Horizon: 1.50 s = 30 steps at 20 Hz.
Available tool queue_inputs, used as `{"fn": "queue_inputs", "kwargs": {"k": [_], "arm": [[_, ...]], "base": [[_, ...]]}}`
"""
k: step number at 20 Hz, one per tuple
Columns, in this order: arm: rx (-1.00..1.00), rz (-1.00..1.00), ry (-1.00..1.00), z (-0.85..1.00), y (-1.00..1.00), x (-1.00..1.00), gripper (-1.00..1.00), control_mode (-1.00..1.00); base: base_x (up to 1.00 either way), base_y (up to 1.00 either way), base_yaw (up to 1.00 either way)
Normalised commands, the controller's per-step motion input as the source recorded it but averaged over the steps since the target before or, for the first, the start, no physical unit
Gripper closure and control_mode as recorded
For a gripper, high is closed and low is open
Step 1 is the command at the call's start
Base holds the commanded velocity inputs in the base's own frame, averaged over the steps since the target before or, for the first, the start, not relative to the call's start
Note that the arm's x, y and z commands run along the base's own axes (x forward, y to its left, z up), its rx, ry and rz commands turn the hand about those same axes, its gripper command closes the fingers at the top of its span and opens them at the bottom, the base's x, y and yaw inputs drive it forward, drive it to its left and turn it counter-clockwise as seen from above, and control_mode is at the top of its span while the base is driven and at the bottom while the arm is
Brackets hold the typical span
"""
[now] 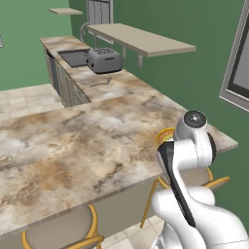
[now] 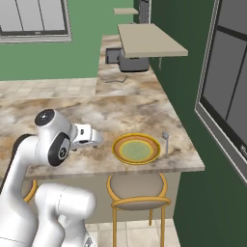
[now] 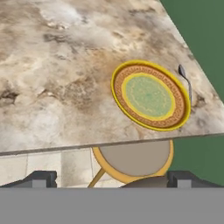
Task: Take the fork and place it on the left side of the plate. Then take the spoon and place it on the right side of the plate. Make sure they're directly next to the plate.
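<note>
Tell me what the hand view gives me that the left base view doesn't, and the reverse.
Hand view: the whole plate, with the spoon lying beside its rim. Left base view: the fork far off on the counter near the toaster, and the sink. Both: the counter, a yellow arc of the plate, a stool.
</note>
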Motion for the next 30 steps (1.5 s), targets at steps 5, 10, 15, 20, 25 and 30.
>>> {"fn": "queue_inputs", "kwargs": {"k": [5, 10, 15, 20, 25, 30], "arm": [[0.00, 0.00, 0.00, -0.07, 0.00, -0.07, -1.00, 1.00], [0.00, 0.00, 0.00, 0.00, 0.00, 0.00, -1.00, 1.00], [0.00, 0.00, 0.00, 0.00, 0.00, 0.00, -1.00, 1.00], [0.00, 0.00, 0.00, 0.00, 0.00, 0.00, -1.00, 1.00], [0.00, 0.00, 0.00, 0.00, 0.00, 0.00, -1.00, 1.00], [0.00, 0.00, 0.00, 0.00, 0.00, 0.00, -1.00, 1.00]], "base": [[-0.14, 0.00, 0.01], [-0.68, -0.03, 0.11], [-0.93, -0.04, 0.18], [-0.95, 0.11, 0.18], [-0.76, 0.79, 0.17], [-0.39, 1.00, 0.09]]}}
